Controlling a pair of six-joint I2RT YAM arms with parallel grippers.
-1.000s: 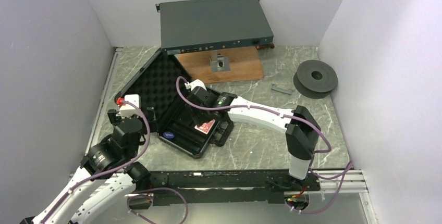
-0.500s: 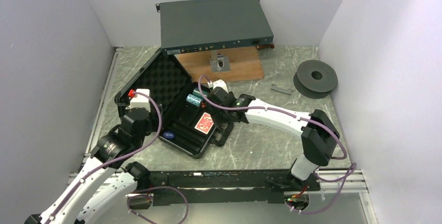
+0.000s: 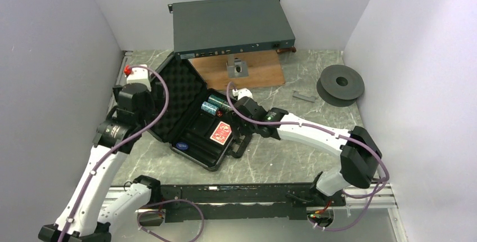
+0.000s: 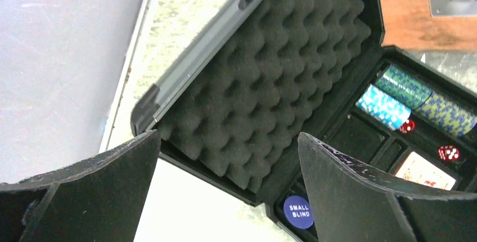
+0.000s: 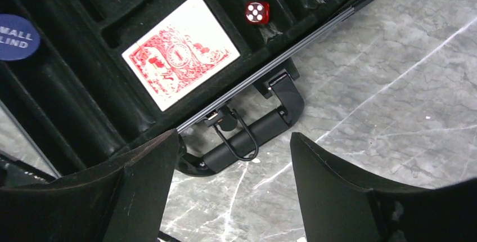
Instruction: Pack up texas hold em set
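The black briefcase (image 3: 198, 153) lies open at centre-left, its egg-crate foam lid (image 3: 175, 93) tilted back to the left. In the tray are teal-and-white chip stacks (image 3: 215, 106), the red-backed card deck (image 3: 221, 133) and the blue disc (image 3: 181, 146). My left gripper (image 3: 140, 110) is open and empty, left of the lid; the left wrist view (image 4: 228, 140) shows foam between its fingers, with the chips (image 4: 388, 107), two red dice (image 4: 448, 152) and the disc (image 4: 297, 212). My right gripper (image 3: 246, 122) is open and empty above the case handle (image 5: 253, 138), near the deck (image 5: 180, 56) and a die (image 5: 256, 12).
A large grey rack box (image 3: 230, 25) stands at the back over a wooden board (image 3: 259, 76) with a metal bracket (image 3: 237, 67). A dark grey spool (image 3: 340, 84) and a small metal piece (image 3: 304, 97) lie at the right. White walls close in left and right.
My right gripper has pulled out of the tray toward the handle side, uncovering chips and deck. My left arm has risen and moved back-left alongside the lid.
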